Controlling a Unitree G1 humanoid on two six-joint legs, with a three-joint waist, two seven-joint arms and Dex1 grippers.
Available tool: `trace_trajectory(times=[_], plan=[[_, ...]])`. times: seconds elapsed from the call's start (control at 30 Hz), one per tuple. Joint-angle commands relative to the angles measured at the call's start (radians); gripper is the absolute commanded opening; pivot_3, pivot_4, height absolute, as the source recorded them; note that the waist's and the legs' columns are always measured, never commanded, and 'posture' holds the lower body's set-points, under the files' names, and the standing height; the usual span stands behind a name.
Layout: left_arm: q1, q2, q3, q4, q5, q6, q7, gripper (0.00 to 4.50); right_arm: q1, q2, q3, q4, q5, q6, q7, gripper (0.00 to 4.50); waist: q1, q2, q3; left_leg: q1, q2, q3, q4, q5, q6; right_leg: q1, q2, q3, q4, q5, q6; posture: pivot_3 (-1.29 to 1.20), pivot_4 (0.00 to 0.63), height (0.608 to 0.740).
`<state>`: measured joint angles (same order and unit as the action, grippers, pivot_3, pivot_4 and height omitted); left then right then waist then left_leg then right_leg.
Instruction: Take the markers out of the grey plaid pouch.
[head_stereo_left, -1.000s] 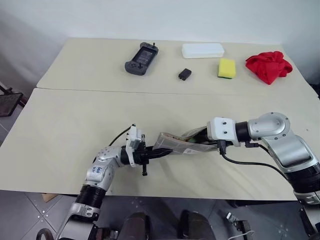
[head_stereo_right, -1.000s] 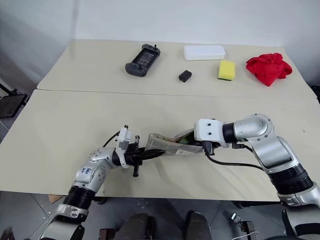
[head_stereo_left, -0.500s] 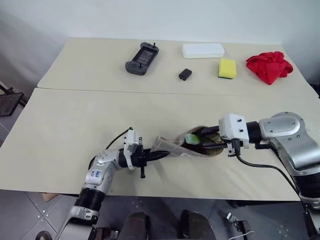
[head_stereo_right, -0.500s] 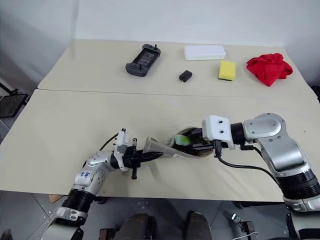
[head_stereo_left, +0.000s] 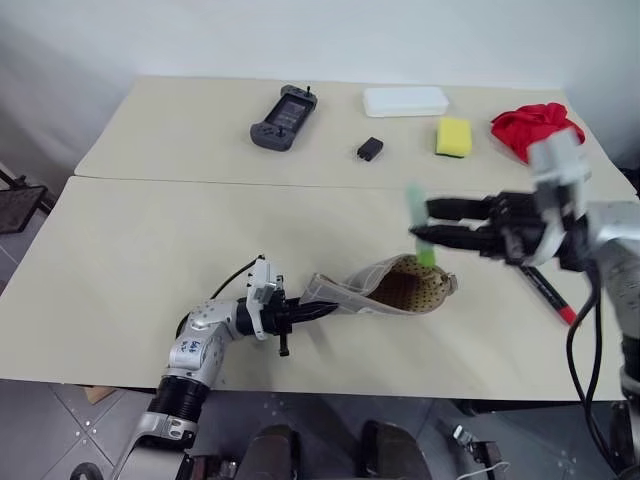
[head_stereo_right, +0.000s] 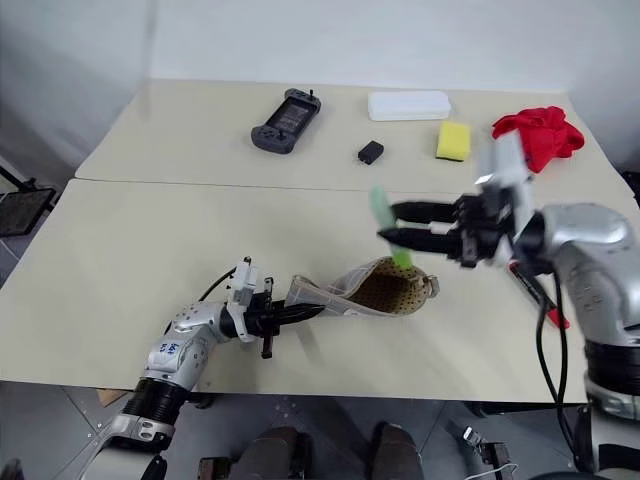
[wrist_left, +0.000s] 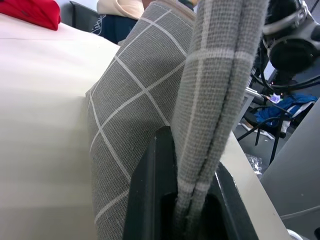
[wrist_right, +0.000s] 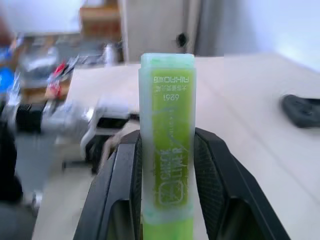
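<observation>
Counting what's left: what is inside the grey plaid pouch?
The grey plaid pouch gapes open, showing brownish dotted lining; no markers visible there. Its pinched flat end hides the rest.

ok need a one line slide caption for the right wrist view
Right gripper clamps a light green marker upright between its black fingers, above the beige table.

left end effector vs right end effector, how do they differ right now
The left end effector sits low at the table, shut on an end of the grey plaid pouch. The right end effector is raised above the pouch's open mouth, shut on a light green marker that stands across its fingers. The left one points toward the right one, and the right points back. Both have black fingers and are gripping something.
</observation>
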<state>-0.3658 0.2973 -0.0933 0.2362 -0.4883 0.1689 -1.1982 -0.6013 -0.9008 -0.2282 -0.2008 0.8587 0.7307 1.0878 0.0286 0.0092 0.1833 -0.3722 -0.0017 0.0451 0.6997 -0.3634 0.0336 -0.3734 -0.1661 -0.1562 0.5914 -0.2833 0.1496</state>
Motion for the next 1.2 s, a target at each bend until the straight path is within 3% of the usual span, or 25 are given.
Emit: trace_trajectory(times=[0.03, 0.2, 0.5, 0.73, 0.83, 0.9, 1.07, 1.2], plan=[[-0.002, 0.021, 0.018, -0.036, -0.031, 0.04, -0.028, 0.0, 0.03, -0.09, -0.069, 0.11, -0.013, 0.1, -0.035, 1.09, 0.0, 0.0, 0.0, 0.0, -0.001, 0.0, 0.0, 0.0, 0.0, 0.0, 0.0, 0.0, 0.0, 0.0, 0.0, 0.0, 0.15, 0.74], [-0.008, 0.032, 0.048, -0.073, -0.084, 0.135, -0.022, 0.0, 0.193, -0.184, 0.029, 0.207, -0.224, 0.08, -0.096, 1.09, -0.004, 0.0, 0.0, -0.001, -0.002, 0.002, -0.001, 0.0, 0.001, 0.0, -0.001, 0.0, 0.0, 0.0, 0.0, 0.0, 0.15, 0.74], [-0.002, 0.099, 0.086, -0.137, -0.133, 0.306, -0.007, 0.0, 0.232, -0.124, 0.139, 0.237, -0.429, 0.114, -0.299, 1.09, -0.01, 0.001, 0.0, 0.0, -0.002, 0.004, 0.0, 0.0, 0.0, -0.002, 0.0, 0.001, 0.001, 0.0, 0.0, 0.0, 0.15, 0.74], [-0.022, 0.174, 0.218, -0.187, -0.319, 0.623, 0.103, 0.0, 0.262, -0.093, 0.109, 0.219, -0.443, -0.013, -0.228, 3.46, -0.002, 0.002, 0.0, 0.0, 0.0, 0.003, -0.001, 0.0, 0.0, -0.002, 0.0, 0.001, 0.0, 0.0, 0.0, 0.0, 0.15, 0.74], [-0.036, 0.204, 0.334, -0.149, -0.44, 0.826, 0.22, 0.0, 0.298, -0.065, 0.048, 0.185, -0.434, -0.262, -0.122, 4.42, -0.005, 0.001, 0.001, 0.0, -0.001, 0.002, -0.001, 0.0, 0.0, -0.001, 0.0, 0.001, 0.0, 0.0, 0.0, 0.0, 0.15, 0.74], [-0.029, 0.22, 0.383, -0.135, -0.487, 0.923, 0.283, 0.0, 0.303, -0.032, 0.006, 0.179, -0.388, -0.317, -0.075, 4.47, -0.008, 0.001, 0.001, 0.0, -0.001, 0.002, -0.001, 0.0, 0.0, -0.001, 0.0, 0.001, 0.0, 0.0, 0.0, 0.0, 0.15, 0.74], [0.024, 0.176, 0.739, -0.04, -0.681, 1.201, 0.764, 0.0, 0.35, 0.099, -0.016, 0.051, -0.327, -0.484, -0.009, 4.47, -0.017, 0.001, 0.001, 0.002, 0.002, 0.002, -0.002, 0.0, 0.0, -0.001, 0.001, 0.002, 0.001, 0.0, 0.0, 0.0, 0.15, 0.74], [0.101, 0.095, 0.912, -0.173, -0.897, 1.158, 1.027, 0.0, 0.371, 0.159, -0.002, 0.031, -0.325, -0.529, -0.007, 4.47, -0.018, 0.0, 0.001, 0.002, 0.001, 0.002, -0.002, 0.0, 0.0, -0.001, -0.001, 0.004, 0.001, 0.0, 0.0, 0.0, 0.15, 0.74]])
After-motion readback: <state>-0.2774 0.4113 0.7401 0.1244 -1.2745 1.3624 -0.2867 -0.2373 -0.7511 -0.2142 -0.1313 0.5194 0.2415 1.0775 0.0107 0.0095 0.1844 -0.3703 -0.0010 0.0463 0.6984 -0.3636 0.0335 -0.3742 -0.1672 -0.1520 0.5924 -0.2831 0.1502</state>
